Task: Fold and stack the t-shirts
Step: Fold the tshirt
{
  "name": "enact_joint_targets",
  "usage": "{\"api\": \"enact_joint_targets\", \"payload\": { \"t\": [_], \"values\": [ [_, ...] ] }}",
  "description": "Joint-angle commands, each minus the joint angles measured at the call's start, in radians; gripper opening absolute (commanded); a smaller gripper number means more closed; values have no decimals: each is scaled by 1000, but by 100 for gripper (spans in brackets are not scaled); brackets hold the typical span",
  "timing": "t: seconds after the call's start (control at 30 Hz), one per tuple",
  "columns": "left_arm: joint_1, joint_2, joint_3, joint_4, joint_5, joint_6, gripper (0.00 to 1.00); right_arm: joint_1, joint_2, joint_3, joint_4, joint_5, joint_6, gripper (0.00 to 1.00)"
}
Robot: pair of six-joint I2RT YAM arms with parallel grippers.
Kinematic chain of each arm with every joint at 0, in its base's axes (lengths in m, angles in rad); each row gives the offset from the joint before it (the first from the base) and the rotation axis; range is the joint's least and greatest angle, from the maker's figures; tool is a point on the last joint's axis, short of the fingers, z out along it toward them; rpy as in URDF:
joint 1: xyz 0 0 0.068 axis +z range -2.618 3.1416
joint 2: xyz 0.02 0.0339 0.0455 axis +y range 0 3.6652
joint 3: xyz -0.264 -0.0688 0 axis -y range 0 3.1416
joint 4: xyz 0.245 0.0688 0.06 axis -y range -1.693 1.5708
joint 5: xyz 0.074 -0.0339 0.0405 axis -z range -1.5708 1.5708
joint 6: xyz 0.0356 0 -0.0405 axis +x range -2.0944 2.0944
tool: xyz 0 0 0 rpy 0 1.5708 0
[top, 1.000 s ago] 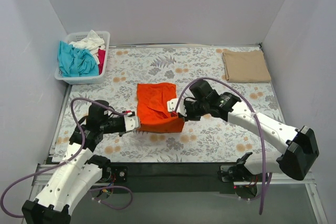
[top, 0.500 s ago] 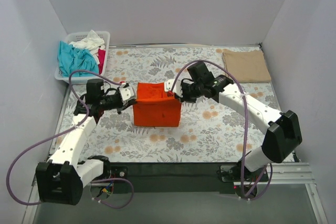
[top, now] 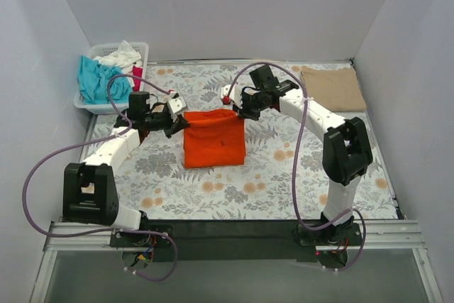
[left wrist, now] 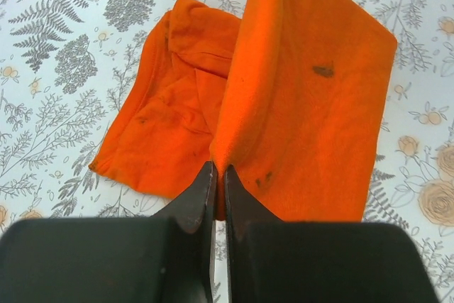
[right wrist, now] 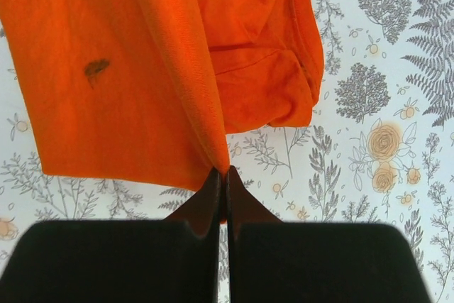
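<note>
Pinching orange t-shirt (top: 215, 143) tight with left gripper (left wrist: 216, 175) and right gripper (right wrist: 222, 175), half folded below them. Done: tan t-shirt (top: 332, 89) past the right one. Left to fold: heaped t-shirts (top: 99, 81) in basket (top: 110, 109).

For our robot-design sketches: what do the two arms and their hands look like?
The left arm and right arm are white links with black joints. Each trails a looping purple cable. The left hand and right hand have black tapering fingers.

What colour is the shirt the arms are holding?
The shirt is bright orange; clearest in the left wrist view.
</note>
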Motion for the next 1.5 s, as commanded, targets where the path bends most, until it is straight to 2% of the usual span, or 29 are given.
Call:
{"api": "enact_joint_targets", "payload": {
  "t": [0.0, 0.37, 0.53, 0.7, 0.8, 0.87, 0.9, 0.93, 0.97, 1.07, 1.17, 1.3, 1.47],
  "values": [
    [9, 45, 73, 73, -17, -60, 0, -17, 29, 96, 16, -37, 24, 1],
    [49, 272, 147, 162, -86, -186, 0, -28, 238, 293, 22, -30, 70, 1],
    [64, 375, 190, 140, -127, -242, 0, -29, 353, 387, 29, -17, 115, 1],
    [66, 410, 187, 73, -147, -256, 0, -29, 410, 435, 36, 7, 159, 4],
    [68, 432, 205, 22, -180, -284, 5, -29, 425, 450, 40, 18, 186, 4],
    [71, 452, 228, -13, -183, -313, 12, -29, 427, 455, 40, 14, 199, 5],
    [72, 458, 242, -33, -174, -315, 17, -29, 427, 458, 40, 12, 215, 11],
    [72, 465, 279, -79, -163, -310, 33, -29, 419, 456, 40, 10, 224, 17],
    [72, 462, 294, -91, -132, -308, 36, -32, 412, 456, 40, 1, 232, 24],
    [72, 438, 345, -104, -65, -313, 40, -42, 376, 456, 40, -23, 290, 36],
    [57, 439, 412, -82, -55, -353, 41, -74, 349, 487, 46, -80, 377, 40],
    [20, 496, 483, -58, -52, -353, 41, -141, 375, 571, 88, -212, 527, 41],
    [-44, 600, 561, -47, -63, -361, 42, -160, 474, 650, 130, -304, 664, 34]
  ]
}}
